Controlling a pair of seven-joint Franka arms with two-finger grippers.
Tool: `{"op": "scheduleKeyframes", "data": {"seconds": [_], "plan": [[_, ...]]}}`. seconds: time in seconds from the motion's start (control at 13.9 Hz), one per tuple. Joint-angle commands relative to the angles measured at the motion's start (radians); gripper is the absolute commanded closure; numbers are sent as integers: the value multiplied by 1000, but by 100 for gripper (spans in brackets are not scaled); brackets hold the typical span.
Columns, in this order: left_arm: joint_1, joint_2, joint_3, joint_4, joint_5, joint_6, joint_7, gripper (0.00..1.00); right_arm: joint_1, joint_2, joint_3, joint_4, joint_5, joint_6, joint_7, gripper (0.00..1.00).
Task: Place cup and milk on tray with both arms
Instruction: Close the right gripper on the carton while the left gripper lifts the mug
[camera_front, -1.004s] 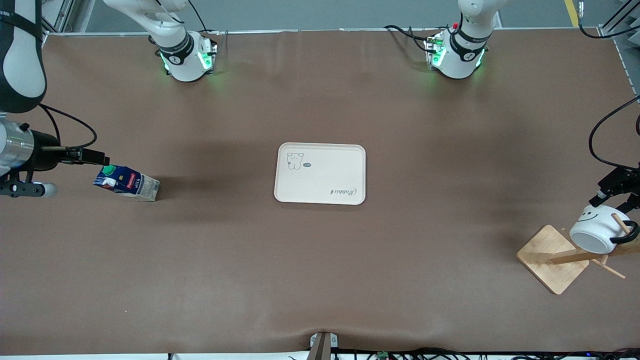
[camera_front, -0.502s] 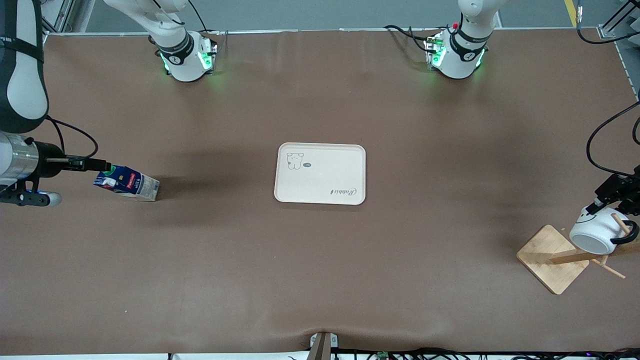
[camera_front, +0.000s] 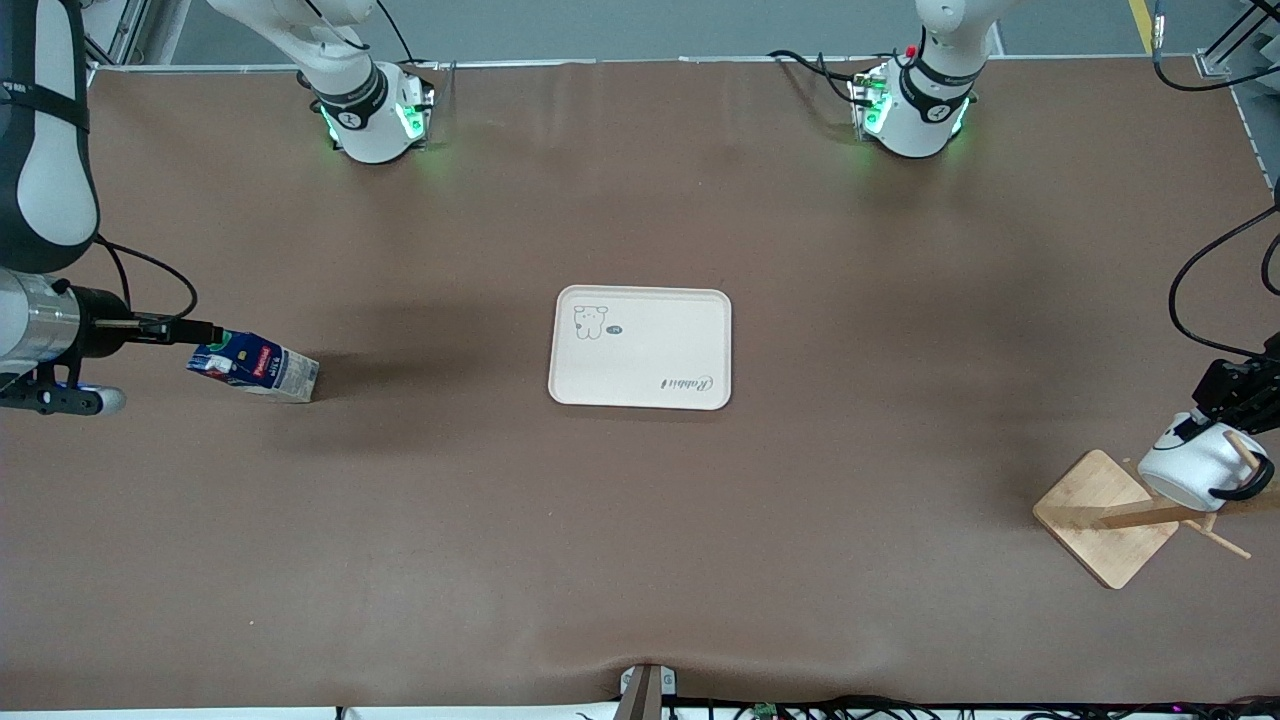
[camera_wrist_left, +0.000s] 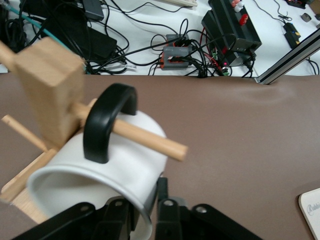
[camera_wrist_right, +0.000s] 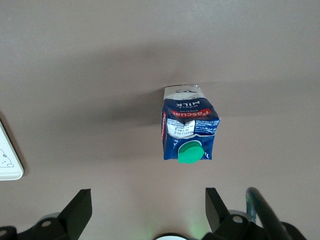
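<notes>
Left gripper (camera_front: 1205, 415) has dropped lower onto cup (camera_front: 1195, 466) vs 1 s ago; right gripper (camera_wrist_right: 148, 207) lowered slightly toward milk (camera_front: 253, 366). Cup hangs by handle on peg of wooden rack (camera_front: 1105, 516), toward left arm's end of table; fingers straddle rim wall, whether clamped — cannot tell. Milk stands on table toward right arm's end, right gripper's fingers spread wide above it. Tray (camera_front: 640, 347) mid-table, bare. Cup likely stiff, glazed, slippery: grip rim, slide off peg. Carton likely light, crushable: grip flat sides.
</notes>
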Motion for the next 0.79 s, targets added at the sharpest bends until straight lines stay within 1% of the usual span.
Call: {"op": "scheduleKeyframes", "data": {"seconds": [0.0,0.22,0.36,0.43,0.57,0.72], "plan": [[-5,6,-14,27,-21,1,14,99,-21,22,12,30,-4,-12,9,0],[-7,-2,-18,25,-20,-27,9,100,-27,44,12,30,0,18,24,0],[-7,-13,-18,22,-9,-51,7,100,-33,42,11,13,-19,50,39,0],[-7,-27,-18,18,-9,-64,6,100,-33,39,9,7,-44,70,41,0],[-5,-53,-17,-5,-7,-73,-11,100,-34,36,9,-37,-93,179,77,0],[-7,-105,-17,-50,-7,-81,-48,100,-41,22,12,-106,-96,193,102,0]]}}
